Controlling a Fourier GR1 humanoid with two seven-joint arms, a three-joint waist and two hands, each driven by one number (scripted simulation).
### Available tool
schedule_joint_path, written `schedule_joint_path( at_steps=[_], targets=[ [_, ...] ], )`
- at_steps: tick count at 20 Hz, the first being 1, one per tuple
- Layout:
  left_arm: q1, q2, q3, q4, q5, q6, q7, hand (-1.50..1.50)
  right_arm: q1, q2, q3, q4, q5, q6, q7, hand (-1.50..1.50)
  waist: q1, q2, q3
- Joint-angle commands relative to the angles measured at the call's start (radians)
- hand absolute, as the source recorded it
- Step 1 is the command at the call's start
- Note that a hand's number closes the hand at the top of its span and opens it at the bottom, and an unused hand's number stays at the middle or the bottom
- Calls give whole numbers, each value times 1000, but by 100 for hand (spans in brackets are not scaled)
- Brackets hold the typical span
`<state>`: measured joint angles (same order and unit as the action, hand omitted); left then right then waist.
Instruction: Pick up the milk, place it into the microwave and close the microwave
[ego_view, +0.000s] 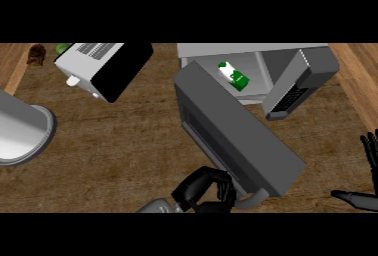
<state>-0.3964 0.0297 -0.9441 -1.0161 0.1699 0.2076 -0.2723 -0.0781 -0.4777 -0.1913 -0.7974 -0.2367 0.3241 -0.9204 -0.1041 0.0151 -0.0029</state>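
1. The milk (233, 75) lies inside the microwave (255, 55).
2. The left hand (204, 192), fingers curled, holds nothing; it sits at the microwave door (236, 135)'s outer end.
3. Push that end steadily towards the microwave.
4. The right hand (365, 172) rests spread, right of the door.

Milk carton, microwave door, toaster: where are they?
milk carton (233, 76), head view, its green-and-white side.
microwave door (236, 135), head view, middle of its dark panel.
toaster (103, 67), head view, its top.
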Motion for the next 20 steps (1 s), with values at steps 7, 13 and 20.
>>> schedule_joint_path(
  at_steps=[7, 13, 20],
  targets=[
    [-180, -28, -69, -6, 170, 152, 18, 150, -39, -16, 44, -125, -56, 117, 19, -150, -88, 10, -4],
    [-327, -29, -29, 12, 219, 227, 1, 150, -64, -15, 88, -173, -60, 106, 77, -150, -127, 19, -3],
    [-449, -29, 12, 81, 286, 269, 2, 150, -100, -61, 102, -226, -82, 126, 116, -150, -197, 43, 2]
  ],
)
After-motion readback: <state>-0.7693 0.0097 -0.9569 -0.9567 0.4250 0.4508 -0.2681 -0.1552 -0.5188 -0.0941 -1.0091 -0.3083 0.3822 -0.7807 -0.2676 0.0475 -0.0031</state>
